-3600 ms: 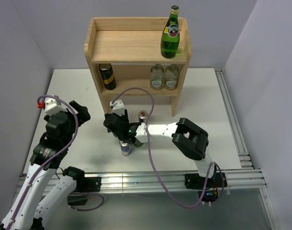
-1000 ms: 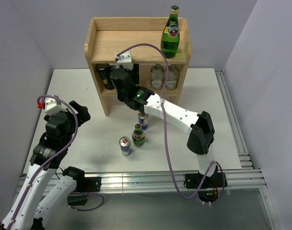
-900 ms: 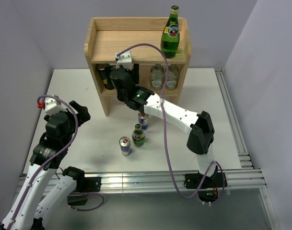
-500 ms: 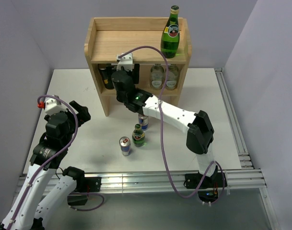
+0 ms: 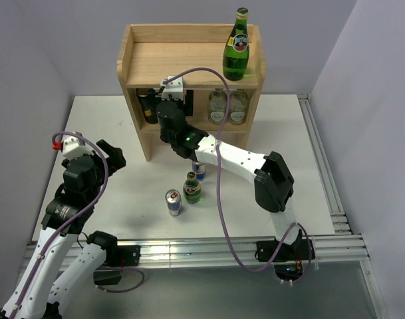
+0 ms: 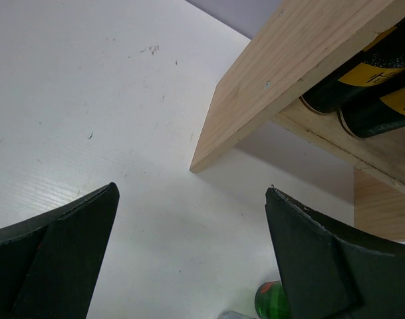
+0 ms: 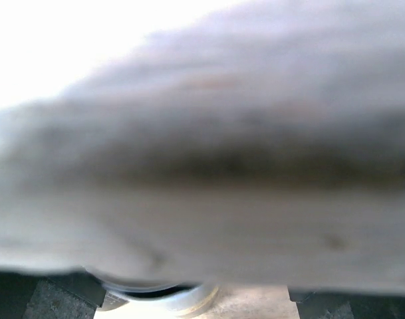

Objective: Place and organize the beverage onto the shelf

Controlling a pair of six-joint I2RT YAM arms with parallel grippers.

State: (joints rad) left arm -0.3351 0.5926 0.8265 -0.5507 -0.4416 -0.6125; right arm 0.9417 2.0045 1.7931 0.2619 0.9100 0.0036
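Where our right arm reaches: we see it stretched from its base across the bench [image 5: 288, 133] to the lower tier of the shelf [image 5: 175, 63].
Right hand: the right hand [image 5: 170, 105] sits at the mouth of the lower tier, left of the middle. In our blurred wrist view its fingers [image 7: 29, 300] stand wider apart than the pale round rim [image 7: 155, 296] between them, so we read it as spread and gripping nothing.
Left hand: the left hand [image 5: 111, 155] hangs over the bench to the left of the shelf, jaws wide apart with nothing between them.
Top tier: we see a tall green bottle [image 5: 236, 50] standing upright at the right end, inside the raised rim.
Lower tier, left: a black-and-gold can [image 5: 149, 106] stands by the left side panel, and a second black-and-gold can [image 6: 372, 119] stands just beside it.
Lower tier, right: a pale bottle [image 5: 218, 106] and the other pale bottle [image 5: 239, 106] stand side by side.
Bench, in front of the shelf: a small green bottle [image 5: 192, 189] with a gold cap stands upright. We see a blue-and-silver can [image 5: 173, 202] near its left, and a farther blue-and-silver can [image 5: 199, 171] just beyond it, partly under the right forearm.
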